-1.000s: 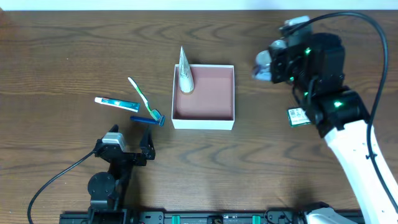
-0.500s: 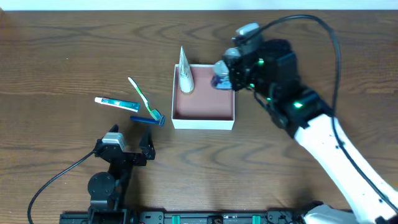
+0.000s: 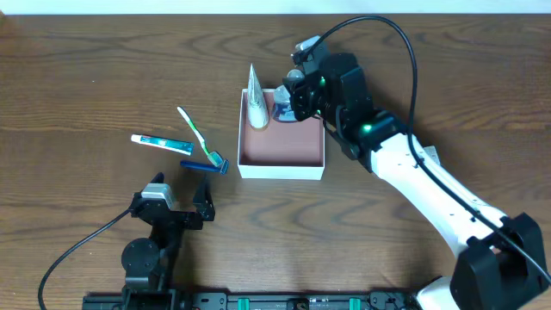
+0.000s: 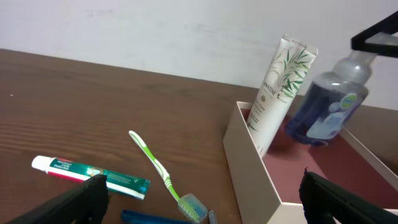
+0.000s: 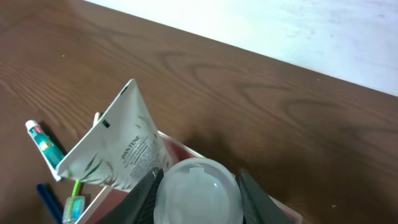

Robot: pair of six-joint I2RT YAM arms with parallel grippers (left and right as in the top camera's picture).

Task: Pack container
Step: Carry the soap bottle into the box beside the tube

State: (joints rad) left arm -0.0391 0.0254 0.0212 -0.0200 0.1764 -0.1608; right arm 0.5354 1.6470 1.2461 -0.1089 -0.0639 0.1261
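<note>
The container (image 3: pixel 284 170), a square white-walled box with a reddish-brown floor, sits mid-table. A white Pantene tube (image 3: pixel 256 100) stands in its back left corner. My right gripper (image 3: pixel 293 93) is shut on a clear bottle of blue liquid (image 3: pixel 281 108) and holds it over the container's back edge, just right of the tube. The right wrist view shows the bottle's round cap (image 5: pixel 198 186) between the fingers. My left gripper (image 3: pixel 178 205) is open and empty, near the table's front, left of the container. The left wrist view shows the tube (image 4: pixel 280 87), the bottle (image 4: pixel 328 102) and the container wall (image 4: pixel 249 163).
Left of the container lie a toothpaste tube (image 3: pixel 161 143), a green toothbrush (image 3: pixel 196 133) and a blue razor-like item (image 3: pixel 203 165). They show in the left wrist view too: the toothpaste (image 4: pixel 87 173) and the toothbrush (image 4: pixel 157 169). The right arm reaches across the table's right half.
My right arm has swung left from the table's right side to the container's back, carrying the blue bottle with it. The left arm has not moved.
</note>
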